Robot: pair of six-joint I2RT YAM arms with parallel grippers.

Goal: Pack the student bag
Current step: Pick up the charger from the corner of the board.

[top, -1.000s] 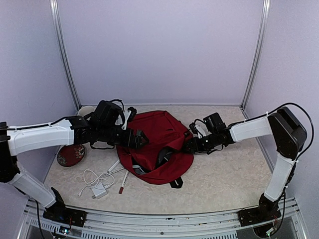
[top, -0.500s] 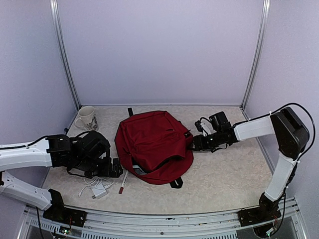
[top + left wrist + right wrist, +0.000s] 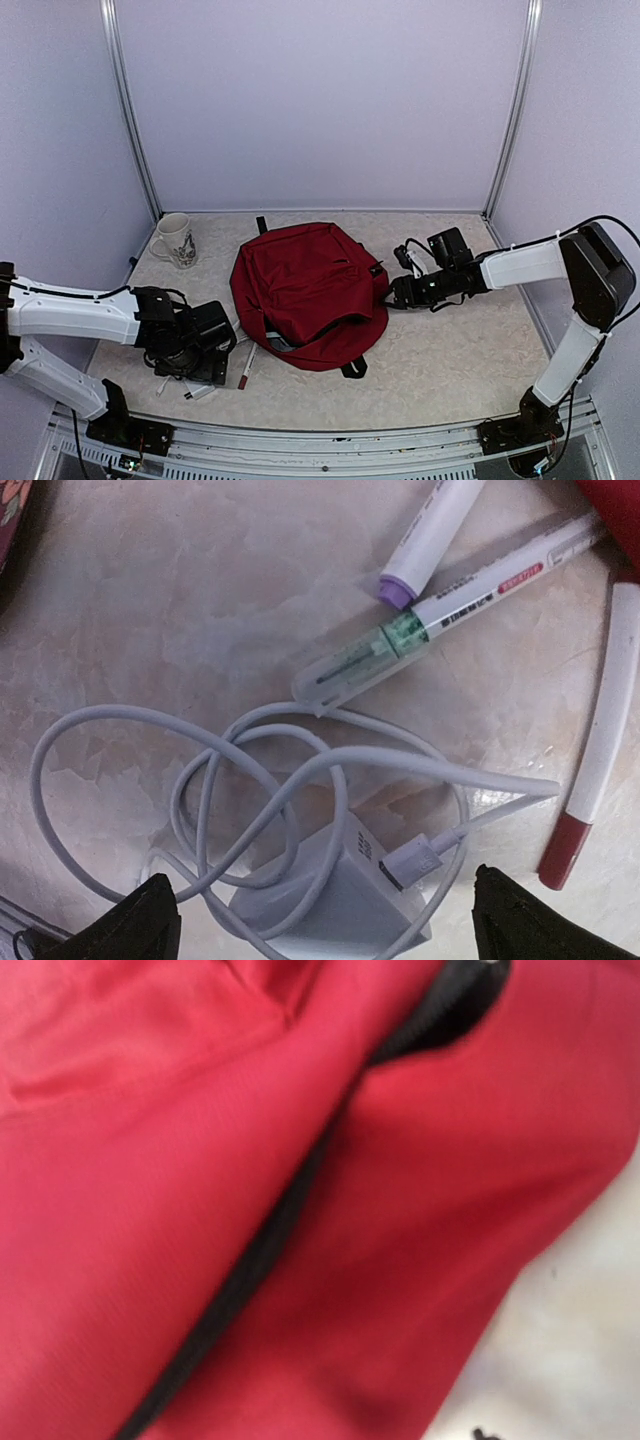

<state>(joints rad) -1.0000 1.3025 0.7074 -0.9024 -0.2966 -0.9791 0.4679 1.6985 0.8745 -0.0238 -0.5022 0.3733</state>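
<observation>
The student bag (image 3: 300, 285), dark red with a black strap at its near edge, lies flat mid-table. Over a white charger block (image 3: 345, 890) and its looped cable (image 3: 200, 770), near left of the bag, my left gripper (image 3: 207, 368) hangs open. Its dark fingertips (image 3: 150, 920) stand either side of the block without touching it. At the bag's right edge is my right gripper (image 3: 393, 293). Red fabric of the bag (image 3: 200, 1160) and a black zipper line fill the right wrist view, and the fingers do not show there.
A purple-capped marker (image 3: 430, 535), a green-tipped highlighter (image 3: 440, 615) and a red-capped pen (image 3: 600, 750) lie between charger and bag. A white mug (image 3: 175, 240) stands at the back left. The edge of a dark patterned item (image 3: 10, 520) shows left of the cable.
My left arm has swung from the bag's left side down to the near left, over the charger. The right gripper has drawn back slightly to the right, and the bag has settled flat.
</observation>
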